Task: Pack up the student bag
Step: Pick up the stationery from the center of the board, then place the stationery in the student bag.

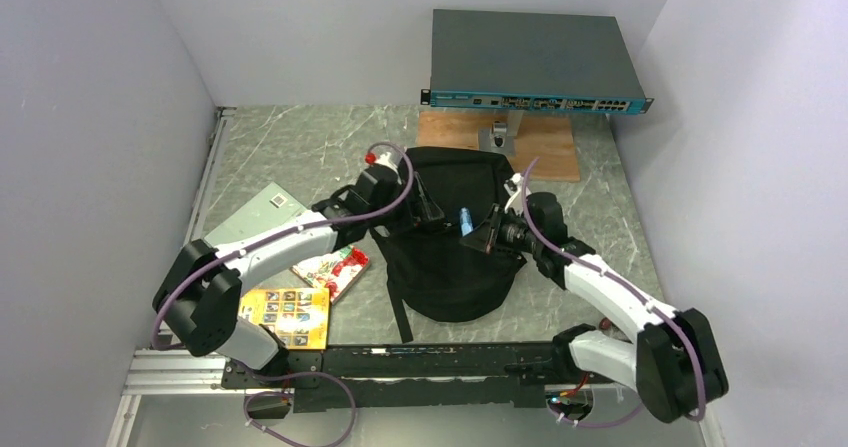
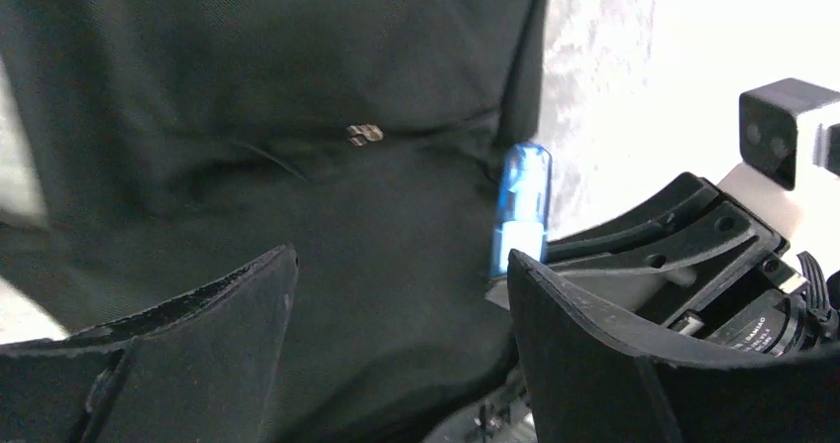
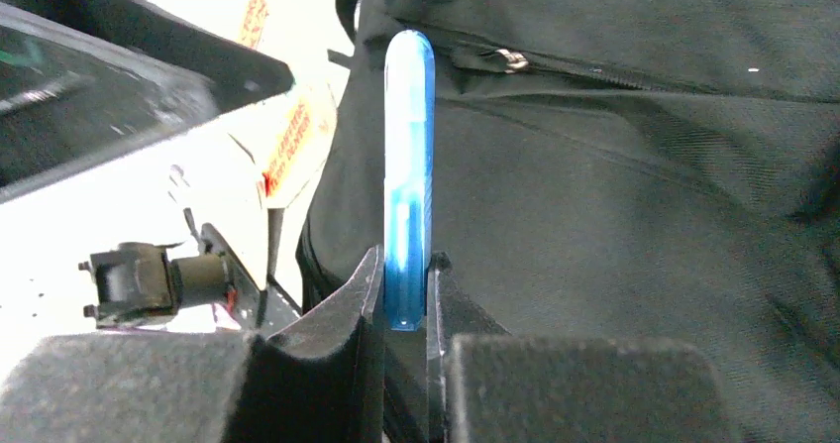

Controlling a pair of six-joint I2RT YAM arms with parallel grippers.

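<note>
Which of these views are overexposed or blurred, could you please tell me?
Top external: evenly lit, no glare. Left wrist: background at right blown out white, soft black fabric backpack dark, little detail. Right wrist: upper left washed out; translucent blue plastic tube sharp, the right end effector gripping it soft-focus.

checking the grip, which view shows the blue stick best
The right wrist view: the blue stick is large, sharp, full length, pinched at its base in the right pincer, the student bag behind. The left wrist view shows it smaller, its base hidden; the top view, a blue speck.
</note>
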